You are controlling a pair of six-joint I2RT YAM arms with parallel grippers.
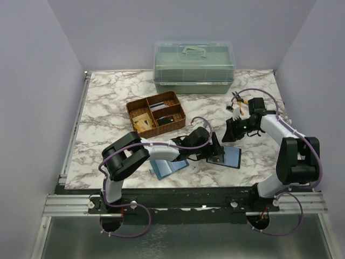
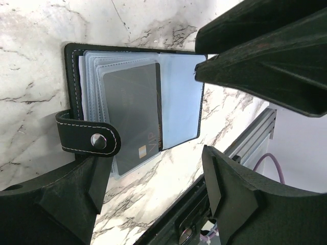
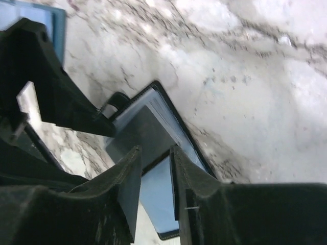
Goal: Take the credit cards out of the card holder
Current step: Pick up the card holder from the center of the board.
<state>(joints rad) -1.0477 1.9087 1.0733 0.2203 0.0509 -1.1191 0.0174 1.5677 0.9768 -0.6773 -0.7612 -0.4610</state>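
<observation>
- Two arms meet over the open card holder (image 2: 179,102), which lies flat near the front edge of the marble desk (image 1: 108,108).
- The left arm stretches low to the right, its tool (image 2: 153,159) gaping wide at the holder and gripping nothing.
- The right arm bends inward, its tool (image 3: 155,153) pointing down with jaws narrowly parted over a grey card (image 2: 133,112).

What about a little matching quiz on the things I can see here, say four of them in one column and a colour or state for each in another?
Things:
1. lidded box
2. wicker basket
3. card holder
4. grey card

Colour or state:
a. brown, split into compartments
b. lies open, blue-grey inside showing
c. sits in a clear sleeve of the holder
d. see-through greenish, handle on top, furthest back

Pairs: 1-d, 2-a, 3-b, 4-c
</observation>
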